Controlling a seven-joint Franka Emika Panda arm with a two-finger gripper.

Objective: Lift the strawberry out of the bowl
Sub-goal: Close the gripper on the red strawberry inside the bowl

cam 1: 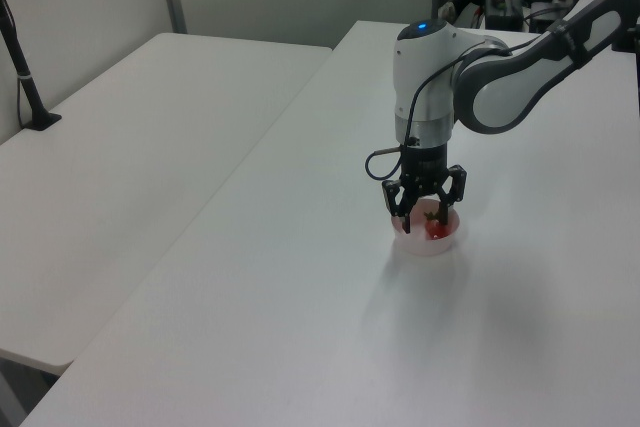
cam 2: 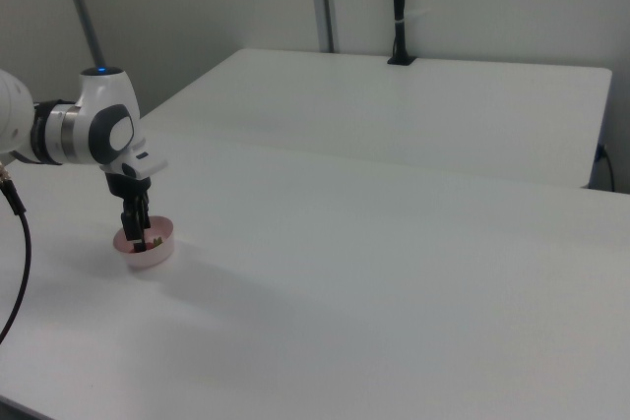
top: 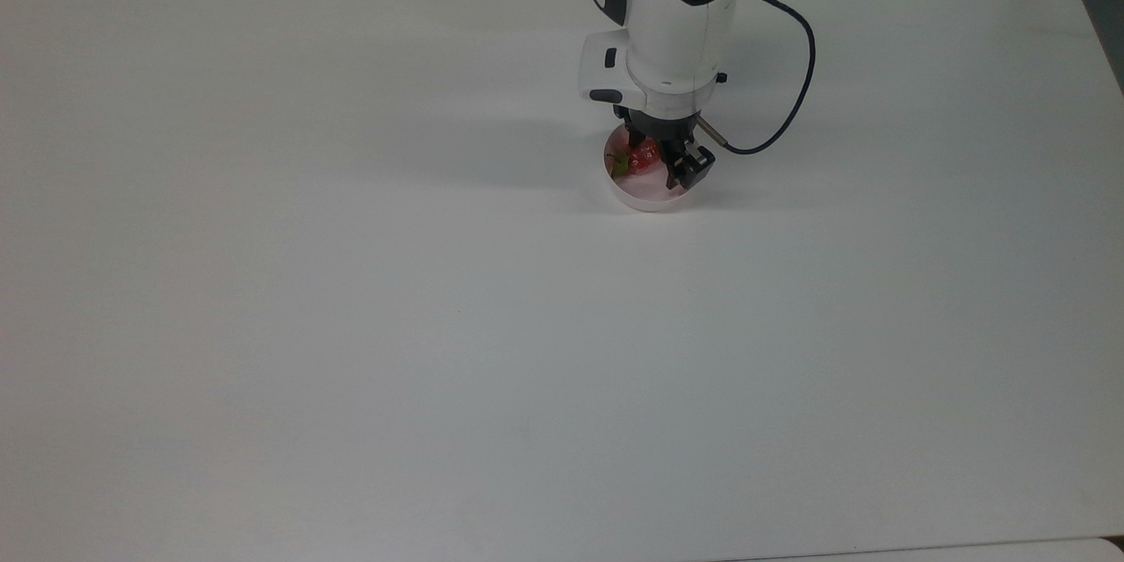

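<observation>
Top view: claw [top: 657,160] down inside the pink bowl [top: 645,196], fingers spread open either side of the strawberry [top: 639,158], not closed on it. Strawberry lies in the bowl toward the top view's left, green cap pointing left. White arm [top: 676,9] hangs directly over the bowl and hides its far rim; black cable [top: 795,97] loops off to the right. White surface [top: 351,325] around it.

Left view: claw [cam 1: 425,209] open, tips at the bowl [cam 1: 428,243] rim level, strawberry [cam 1: 437,229] red between them. Second table [cam 1: 130,147] to the left, black post [cam 1: 20,62] on it.

Right view: claw [cam 2: 138,231] in the bowl [cam 2: 148,248]; strawberry mostly hidden.
</observation>
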